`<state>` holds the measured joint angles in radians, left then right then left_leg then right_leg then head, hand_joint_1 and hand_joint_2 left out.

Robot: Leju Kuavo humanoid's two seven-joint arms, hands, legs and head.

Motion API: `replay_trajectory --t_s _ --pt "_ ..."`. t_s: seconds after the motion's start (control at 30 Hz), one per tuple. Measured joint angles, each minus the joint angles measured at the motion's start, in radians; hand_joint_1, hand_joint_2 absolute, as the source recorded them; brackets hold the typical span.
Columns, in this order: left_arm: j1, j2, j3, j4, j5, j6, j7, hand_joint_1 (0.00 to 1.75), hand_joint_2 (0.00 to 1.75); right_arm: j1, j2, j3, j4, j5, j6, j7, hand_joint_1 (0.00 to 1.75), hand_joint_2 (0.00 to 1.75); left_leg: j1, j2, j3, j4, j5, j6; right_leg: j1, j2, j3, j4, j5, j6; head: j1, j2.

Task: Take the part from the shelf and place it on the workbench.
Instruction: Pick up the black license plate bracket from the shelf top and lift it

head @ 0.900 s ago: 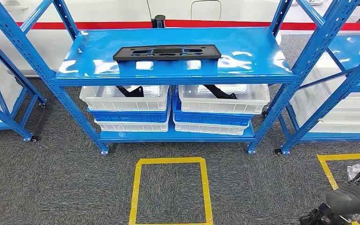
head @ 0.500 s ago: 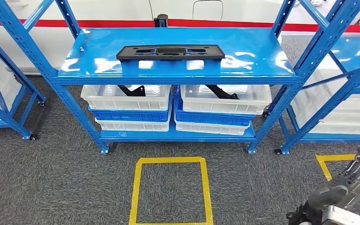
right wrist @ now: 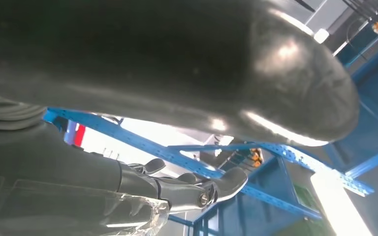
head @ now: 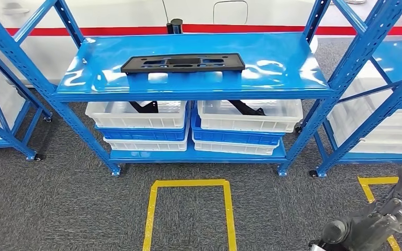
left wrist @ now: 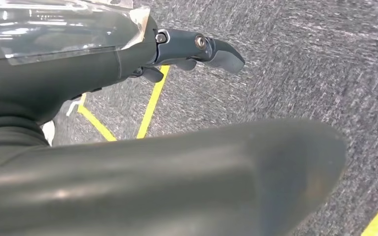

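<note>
The part [head: 182, 63] is a long flat black plastic panel with cut-outs, lying across the middle of the blue shelf's top deck [head: 282, 63]. My right hand [head: 369, 222] is raised low at the picture's right corner, over the carpet and far from the part, holding nothing. In the right wrist view my right hand [right wrist: 177, 189] has its fingers extended with the blue rack behind them. My left hand [left wrist: 177, 49] hangs over the grey carpet with its fingers apart and nothing in it.
White and blue crates [head: 193, 123] are stacked on the shelf's lower deck, with black parts in the top ones. More blue racks stand at the left [head: 5, 104] and right [head: 382, 89]. Yellow tape squares [head: 188, 214] mark the grey carpet before the shelf.
My right hand has risen and stretched further into view at the lower right. The camera has shifted slightly, so the shelf sits a little lower and closer.
</note>
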<state>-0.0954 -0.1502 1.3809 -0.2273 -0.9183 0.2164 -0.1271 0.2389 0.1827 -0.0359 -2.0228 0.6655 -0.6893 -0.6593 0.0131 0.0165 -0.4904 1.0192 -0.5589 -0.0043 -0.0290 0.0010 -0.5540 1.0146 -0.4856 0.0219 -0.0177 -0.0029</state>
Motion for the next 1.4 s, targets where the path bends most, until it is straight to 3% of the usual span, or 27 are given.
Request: replay_trajectory --t_s 0.03,0.1,0.13,0.17,0.2,0.27,0.3,0.33,0.47,0.5,0.53,0.63,0.7,0.73,0.8,0.83,0.87,0.93,1.0,1.07,1.13,1.17,1.2,1.23,1.3,1.33,1.4 --pt "-0.001 0.0 0.0 0.0 -0.001 0.002 0.0 0.0 0.0 0.001 0.0 0.006 -0.006 0.003 -0.003 0.0 0.0 0.0 0.002 -0.004 -0.024 0.05 -0.02 -0.004 -0.002 0.001 0.008 -0.001 -0.006 -0.008 -0.002 0.0" --pt "-0.001 -0.002 -0.001 0.001 -0.002 0.003 0.001 0.0 0.0 0.002 0.002 0.011 -0.011 0.005 -0.005 0.0 0.0 0.0 0.002 -0.008 -0.115 0.194 -0.067 -0.009 0.002 0.002 0.021 -0.001 -0.019 -0.02 -0.004 0.0" --pt "0.001 -0.002 -0.001 0.001 -0.003 0.003 0.001 0.0 0.0 0.003 0.002 0.012 -0.013 0.005 -0.006 0.0 0.0 0.0 0.002 -0.008 -0.162 0.252 -0.075 -0.009 0.004 0.004 0.028 -0.001 -0.026 -0.023 -0.004 0.0" --pt "0.003 -0.003 -0.001 0.001 -0.003 0.003 0.001 0.0 0.0 0.005 0.003 0.012 -0.014 0.005 -0.006 0.0 0.0 0.0 0.002 -0.009 -0.195 0.277 -0.061 -0.008 0.006 0.007 0.038 -0.001 -0.035 -0.024 -0.003 0.0" --pt "0.005 -0.003 -0.001 0.001 -0.004 0.003 0.001 0.0 0.0 0.007 0.004 0.011 -0.017 0.005 -0.006 0.0 0.0 0.0 0.002 -0.009 -0.208 0.262 -0.026 -0.005 0.008 0.011 0.049 -0.001 -0.044 -0.023 -0.004 0.0" --pt "0.007 -0.002 -0.002 0.001 -0.006 0.003 0.001 0.0 0.0 0.009 0.009 0.009 -0.023 0.007 -0.006 0.0 0.0 0.0 -0.002 -0.012 -0.183 0.143 0.077 0.009 0.009 0.016 0.074 -0.002 -0.065 -0.02 -0.004 0.0" --pt "0.007 -0.002 -0.002 0.001 -0.007 0.003 0.001 0.0 0.0 0.009 0.012 0.007 -0.026 0.008 -0.006 0.0 0.0 0.0 -0.006 -0.014 -0.162 0.085 0.109 0.016 0.012 0.018 0.083 -0.004 -0.075 -0.015 -0.003 0.0" --pt "0.006 -0.001 -0.002 0.001 -0.008 0.003 0.001 0.0 0.0 0.009 0.015 0.006 -0.029 0.009 -0.006 0.0 0.0 0.0 -0.01 -0.015 -0.144 0.044 0.122 0.023 0.012 0.019 0.089 -0.008 -0.082 -0.01 -0.003 0.0" --pt "0.007 -0.002 -0.005 0.002 -0.011 0.004 0.002 0.0 0.0 0.014 0.022 0.003 -0.037 0.011 -0.007 0.0 0.0 0.0 -0.018 -0.017 -0.102 -0.011 0.103 0.043 0.014 0.016 0.12 -0.01 -0.079 0.024 -0.003 0.0" --pt "0.008 -0.002 -0.005 0.002 -0.011 0.004 0.002 0.0 0.0 0.013 0.022 0.002 -0.039 0.012 -0.007 0.0 0.0 0.0 -0.016 -0.018 -0.085 -0.02 0.101 0.048 0.014 0.014 0.108 0.016 -0.08 0.027 -0.003 0.0" --pt "0.008 -0.002 -0.005 0.002 -0.011 0.004 0.003 0.0 0.0 0.013 0.023 0.001 -0.04 0.012 -0.008 0.0 0.0 0.0 -0.013 -0.019 -0.068 -0.028 0.098 0.052 0.015 0.013 0.081 0.065 -0.085 0.026 -0.001 0.0" --pt "0.007 -0.003 -0.007 0.002 -0.012 0.005 0.003 0.0 0.0 0.017 0.027 -0.01 -0.036 0.011 -0.008 0.0 0.0 0.0 -0.011 -0.02 -0.04 -0.035 0.076 0.06 0.014 0.011 -0.055 0.235 -0.138 0.018 0.005 0.0" --pt "0.008 -0.004 -0.007 0.003 -0.017 0.007 0.001 0.0 0.0 0.018 0.031 -0.021 -0.028 0.01 -0.008 0.0 0.0 0.0 -0.011 -0.021 -0.016 -0.035 0.054 0.057 0.011 0.011 -0.106 0.24 -0.153 0.029 0.005 0.0" --pt "0.008 -0.004 -0.005 0.006 -0.027 0.009 -0.003 0.0 0.0 0.019 0.032 -0.025 -0.023 0.008 -0.008 0.0 0.0 0.0 -0.01 -0.022 0.0 -0.035 0.042 0.054 0.008 0.009 -0.11 0.198 -0.132 0.042 0.005 0.0" --pt "0.008 -0.003 0.004 0.011 -0.056 0.011 -0.009 0.0 0.0 0.02 0.034 -0.033 -0.01 0.003 -0.008 0.0 0.0 0.0 -0.01 -0.023 0.028 -0.033 0.014 0.045 0.002 -0.002 -0.094 0.085 -0.038 0.07 0.007 0.0" --pt "0.008 -0.003 0.01 0.014 -0.068 0.01 -0.01 0.0 0.0 0.02 0.036 -0.037 -0.001 0.002 -0.008 0.0 0.0 0.0 -0.012 -0.022 0.037 -0.031 0.001 0.039 0.002 -0.008 -0.083 0.047 0.001 0.069 0.007 0.0" --pt "0.007 -0.002 0.015 0.014 -0.074 0.007 -0.01 0.0 0.0 0.02 0.039 -0.042 0.007 0.002 -0.008 0.0 0.0 0.0 -0.013 -0.021 0.044 -0.031 -0.01 0.032 0.004 -0.011 -0.075 0.029 0.029 0.058 0.006 0.0" --pt "0.004 -0.003 0.021 0.014 -0.078 0.003 -0.008 0.0 0.0 0.02 0.044 -0.049 0.017 0.002 -0.008 0.0 0.0 0.0 -0.013 -0.02 0.052 -0.021 -0.017 0.022 0.008 -0.008 -0.063 0.029 0.033 0.023 0.003 0.0" --pt "-0.002 -0.004 0.026 0.014 -0.081 0.001 -0.008 0.0 0.0 0.019 0.047 -0.053 0.022 0.001 -0.008 0.0 0.0 0.0 -0.008 -0.019 0.029 0.035 -0.006 0.013 0.004 -0.004 -0.049 0.023 0.026 0.005 0.002 0.0" --pt "-0.005 -0.006 0.028 0.015 -0.084 -0.004 -0.008 0.0 0.0 0.02 0.05 -0.055 0.027 0.0 -0.008 0.0 0.0 0.0 -0.005 -0.019 -0.043 0.145 -0.015 0.004 0.002 -0.003 -0.03 0.017 0.015 -0.011 0.001 0.0" --pt "-0.002 -0.006 0.03 0.015 -0.085 -0.011 -0.008 0.0 0.0 0.021 0.051 -0.057 0.034 0.0 -0.008 0.0 0.0 0.0 -0.003 -0.019 -0.13 0.246 -0.067 -0.003 0.002 -0.001 -0.014 0.015 0.0 -0.021 0.0 0.0" --pt "-0.001 -0.005 0.031 0.015 -0.084 -0.013 -0.008 0.0 0.0 0.022 0.051 -0.058 0.037 0.0 -0.008 0.0 0.0 0.0 -0.002 -0.019 -0.163 0.269 -0.091 -0.005 0.003 0.001 -0.005 0.015 -0.008 -0.022 0.0 0.0" --pt "0.0 -0.004 0.032 0.015 -0.084 -0.015 -0.008 0.0 0.0 0.024 0.051 -0.058 0.042 -0.001 -0.008 0.0 0.0 0.0 -0.001 -0.019 -0.184 0.265 -0.097 -0.006 0.002 0.004 0.005 0.015 -0.017 -0.021 0.0 0.0" --pt "0.0 -0.003 0.033 0.015 -0.084 -0.015 -0.008 0.0 0.0 0.025 0.051 -0.058 0.046 -0.001 -0.008 0.0 0.0 0.0 -0.001 -0.019 -0.188 0.23 -0.074 -0.005 0.002 0.006 0.018 0.015 -0.026 -0.02 0.0 0.0" --pt "0.001 -0.002 0.035 0.015 -0.084 -0.015 -0.008 0.0 0.0 0.026 0.051 -0.058 0.054 -0.001 -0.008 0.0 0.0 0.0 -0.002 -0.019 -0.169 0.115 0.028 0.002 0.002 0.008 0.04 0.015 -0.045 -0.013 0.0 0.0" --pt "0.002 -0.001 0.036 0.015 -0.084 -0.015 -0.008 0.0 0.0 0.026 0.051 -0.058 0.057 0.0 -0.008 0.0 0.0 0.0 -0.004 -0.02 -0.158 0.071 0.059 0.007 0.003 0.01 0.048 0.014 -0.054 -0.008 -0.001 0.0" --pt "0.003 0.0 0.037 0.015 -0.084 -0.015 -0.008 0.0 0.0 0.026 0.05 -0.058 0.063 -0.001 -0.008 0.0 0.0 0.0 -0.01 -0.021 -0.149 0.035 0.075 0.018 0.008 0.012 0.058 0.016 -0.065 0.007 -0.001 0.0"
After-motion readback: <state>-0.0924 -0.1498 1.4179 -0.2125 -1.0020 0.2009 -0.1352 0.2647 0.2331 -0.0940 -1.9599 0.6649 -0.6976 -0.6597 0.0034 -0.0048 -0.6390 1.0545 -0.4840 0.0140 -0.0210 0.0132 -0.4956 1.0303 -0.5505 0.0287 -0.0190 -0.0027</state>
